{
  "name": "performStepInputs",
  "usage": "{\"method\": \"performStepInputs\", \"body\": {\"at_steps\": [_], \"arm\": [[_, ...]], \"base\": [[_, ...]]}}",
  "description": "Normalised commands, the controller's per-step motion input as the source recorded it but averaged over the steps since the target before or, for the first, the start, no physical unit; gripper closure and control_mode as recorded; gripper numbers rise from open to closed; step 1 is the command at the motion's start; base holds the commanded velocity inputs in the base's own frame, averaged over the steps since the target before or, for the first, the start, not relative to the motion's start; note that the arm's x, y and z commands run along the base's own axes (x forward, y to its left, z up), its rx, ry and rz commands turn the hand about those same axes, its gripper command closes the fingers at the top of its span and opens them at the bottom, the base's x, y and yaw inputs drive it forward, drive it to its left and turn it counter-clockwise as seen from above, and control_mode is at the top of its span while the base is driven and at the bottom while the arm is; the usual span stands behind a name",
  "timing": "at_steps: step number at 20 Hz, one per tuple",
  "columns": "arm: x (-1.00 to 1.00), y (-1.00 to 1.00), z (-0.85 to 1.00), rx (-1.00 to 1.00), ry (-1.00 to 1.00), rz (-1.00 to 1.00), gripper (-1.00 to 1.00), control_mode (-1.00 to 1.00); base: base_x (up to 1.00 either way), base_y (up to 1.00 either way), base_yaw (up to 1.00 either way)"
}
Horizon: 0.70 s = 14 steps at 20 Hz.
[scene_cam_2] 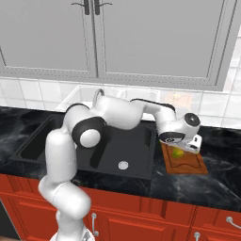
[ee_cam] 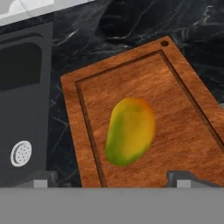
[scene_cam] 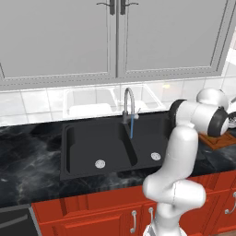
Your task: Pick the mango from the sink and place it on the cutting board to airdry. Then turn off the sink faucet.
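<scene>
You see the white arm bent out to the right over the brown wooden cutting board (ee_cam: pixel 183 109), its two-finger gripper (scene_cam_2: pixel 187 149) pointing down with jaws spread wide, gripping nothing. The yellow-green mango (ee_cam: pixel 130 131) lies on the board, beside the matte black sink (ee_cam: pixel 26 87).

I see open wood all around the yellow-green mango (ee_cam: pixel 130 131) on the brown rimmed wooden cutting board (ee_cam: pixel 183 109); over the matte black sink (scene_cam: pixel 87 147), only the grey gooseneck faucet (scene_cam: pixel 128 103) stands in my way
</scene>
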Motion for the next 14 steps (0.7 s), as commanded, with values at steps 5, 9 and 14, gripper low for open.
{"method": "performStepInputs", "body": {"at_steps": [5, 9, 14], "arm": [[-0.37, 0.61, 0.43, -0.06, -0.16, 0.0, -1.0, -1.0], [-0.03, 0.35, 0.99, -0.02, -0.05, 0.02, -1.0, -1.0], [-0.03, 0.19, 1.0, -0.01, 0.0, 0.04, -1.0, -1.0]], "base": [[0.0, 0.0, 0.0], [0.0, 0.0, 0.0], [0.0, 0.0, 0.0]]}}
